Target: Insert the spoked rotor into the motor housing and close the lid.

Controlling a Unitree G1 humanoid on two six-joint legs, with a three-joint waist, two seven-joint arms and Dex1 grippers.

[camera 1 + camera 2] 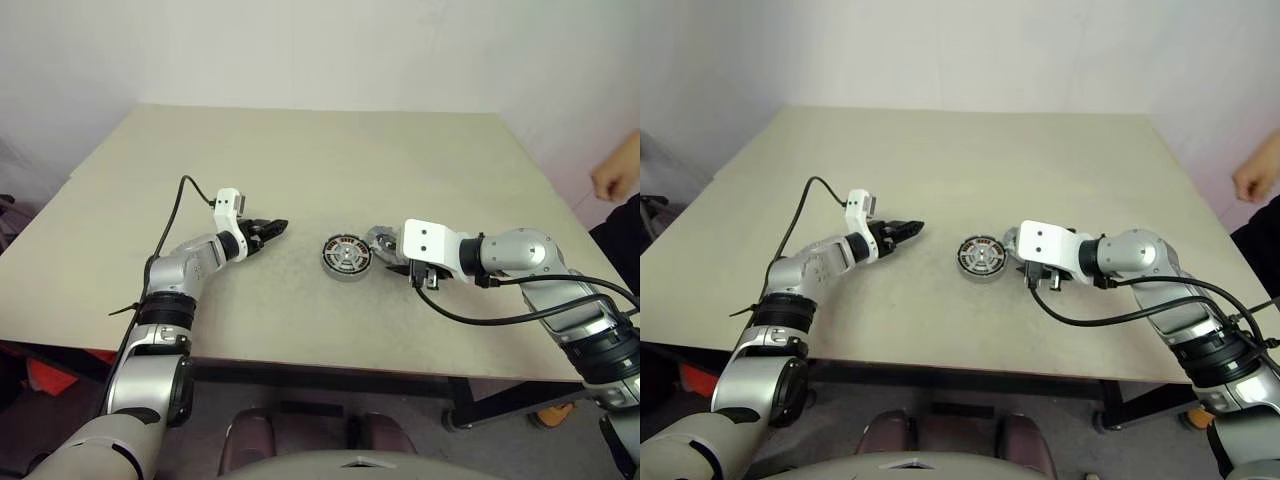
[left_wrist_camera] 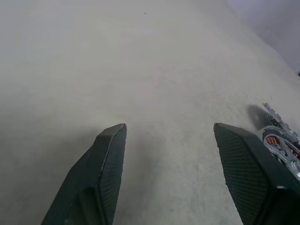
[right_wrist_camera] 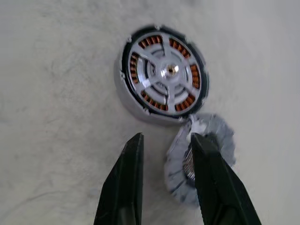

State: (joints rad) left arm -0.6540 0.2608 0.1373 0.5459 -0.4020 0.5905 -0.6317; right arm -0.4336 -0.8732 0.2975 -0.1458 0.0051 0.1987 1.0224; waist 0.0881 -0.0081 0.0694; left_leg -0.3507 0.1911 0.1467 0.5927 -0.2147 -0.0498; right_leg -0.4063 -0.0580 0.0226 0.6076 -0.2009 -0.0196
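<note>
**Rotor sits in the housing, lid lies beside it**

The table [image 1: 300, 180] is big and pale, and it takes up most of the room in front of a white wall. A person's hand [image 1: 618, 172] shows at the far right edge, well away from the work.

The right arm reaches in from the right, bent at the elbow, with its wrist turned toward the middle of the table. The left arm reaches in from the left and points across toward the right arm.

The right gripper [image 3: 164, 140] points down at the table. Its two fingers stand a little apart and hold nothing. The left gripper [image 1: 270, 231] has its fingers wide apart, and it holds nothing too.

The housing [image 3: 161, 75] lies flat on the table, just past the tips of the right fingers and not touching them. The rotor [image 3: 168, 71] sits inside it, with its silver spokes over the copper coils. From the left gripper, the housing lies near, out past the fingertips and to one side.

The lid [image 3: 220, 140] is a grey toothed disc. It lies just beside the housing, partly under one right finger.
</note>
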